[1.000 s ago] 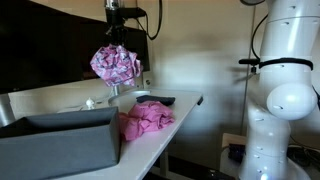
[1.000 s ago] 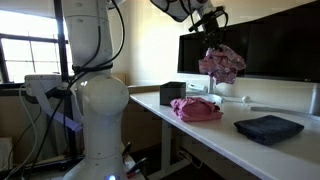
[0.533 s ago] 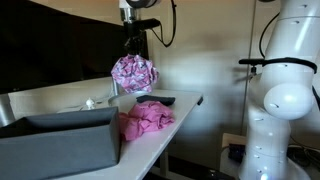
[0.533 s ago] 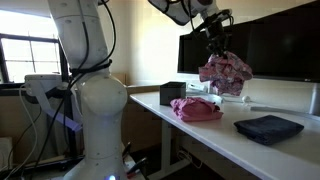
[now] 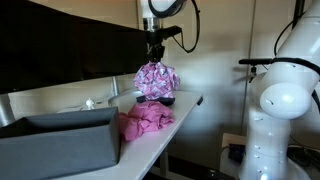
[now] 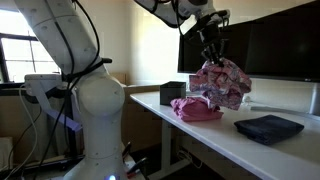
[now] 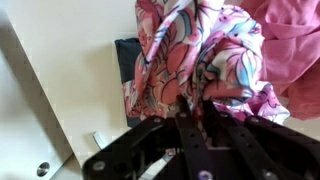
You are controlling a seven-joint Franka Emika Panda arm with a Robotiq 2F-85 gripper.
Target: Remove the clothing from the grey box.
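Gripper (image 5: 154,60) clamped on one floral garment (image 5: 157,80), hanging above the table (image 5: 192,99). One plain pink garment (image 5: 146,118) (three garments total) lying just right of the single grey box (image 5: 60,140).

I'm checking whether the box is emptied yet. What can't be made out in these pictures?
- Inside of the grey box: hidden by its own near wall in an exterior view, so I cannot tell if clothing is left in it.
- Fingertips of the end effector: buried in the floral garment in the wrist view.
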